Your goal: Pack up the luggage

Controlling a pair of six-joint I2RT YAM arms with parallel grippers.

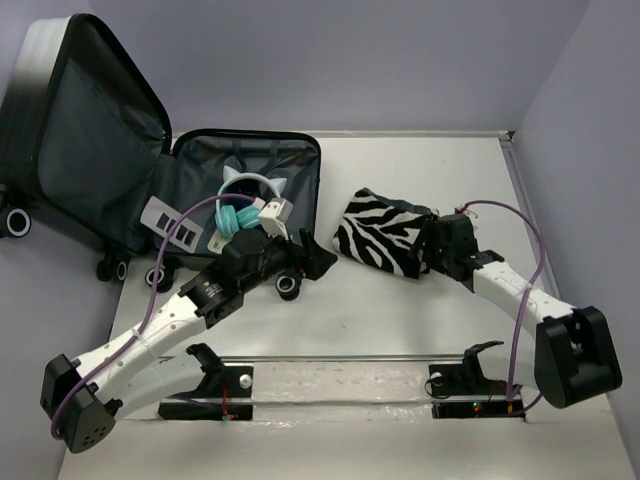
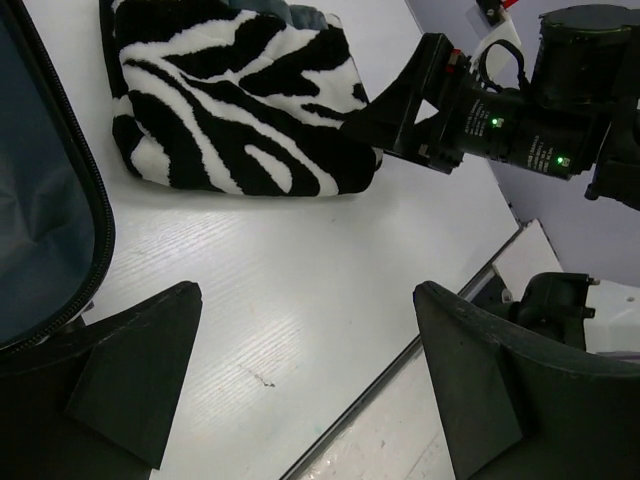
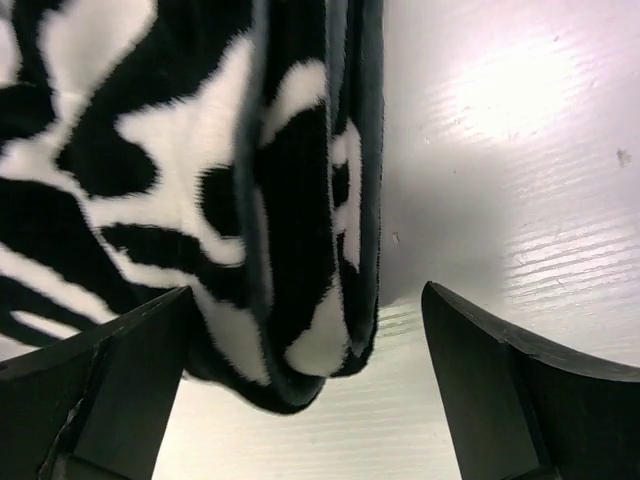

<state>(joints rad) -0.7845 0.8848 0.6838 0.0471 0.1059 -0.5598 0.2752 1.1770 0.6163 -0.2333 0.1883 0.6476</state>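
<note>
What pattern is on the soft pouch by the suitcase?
The pouch has black-and-white zebra stripes, clearest in the left wrist view.

I can't read a single word, brand or number on any of my feeds. The closest thing to lettering is a white card (image 1: 160, 213) lying in the open luggage (image 1: 200, 165). It carries a few dark squares, too small in the top view for me to make out. On the left wrist feed, two green lights (image 2: 495, 122) glow on the right arm's housing, with no legible marking beside them.
</note>
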